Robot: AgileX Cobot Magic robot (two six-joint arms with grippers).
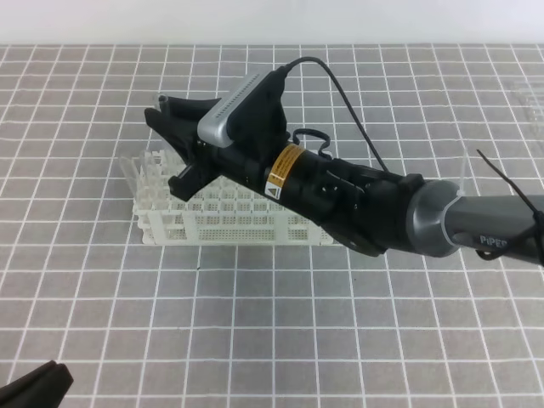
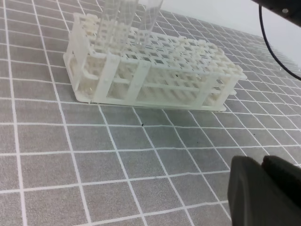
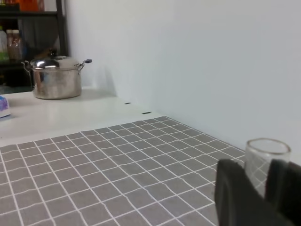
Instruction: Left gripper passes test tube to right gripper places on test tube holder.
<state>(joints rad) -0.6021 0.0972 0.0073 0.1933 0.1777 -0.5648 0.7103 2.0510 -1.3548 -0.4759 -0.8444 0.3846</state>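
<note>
One test tube (image 3: 267, 151) is seen clamped between the jaws of the right gripper (image 1: 174, 144), held above the left end of the test tube holder (image 1: 246, 223). The left gripper (image 1: 38, 387) is parked well clear of the holder, jaws together and empty. For a clean placement, the tube's rounded bottom should be centred over one square hole, brought upright, then lowered slowly before release
</note>
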